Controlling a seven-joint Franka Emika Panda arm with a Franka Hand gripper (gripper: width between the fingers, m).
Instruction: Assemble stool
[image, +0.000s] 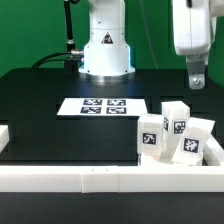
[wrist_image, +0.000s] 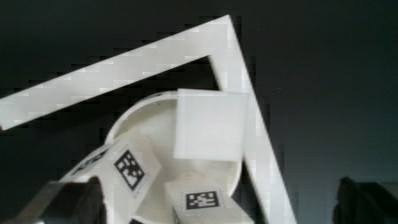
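Above the table (image: 40, 85), gripper (image: 196, 80) hangs empty over the legs (image: 176, 122); fingers are open.

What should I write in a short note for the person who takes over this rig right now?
Tool: raised above the table at the exterior view's right, holding nothing; open.
Parts: three legs stand upright, clustered near the front rail, towards the exterior view's right. The wrist view shows the round seat under the legs.
Marker board: flat, mid-table.
Done: three legs inserted in the round seat, as far as visible.
Left: no legs to insert.
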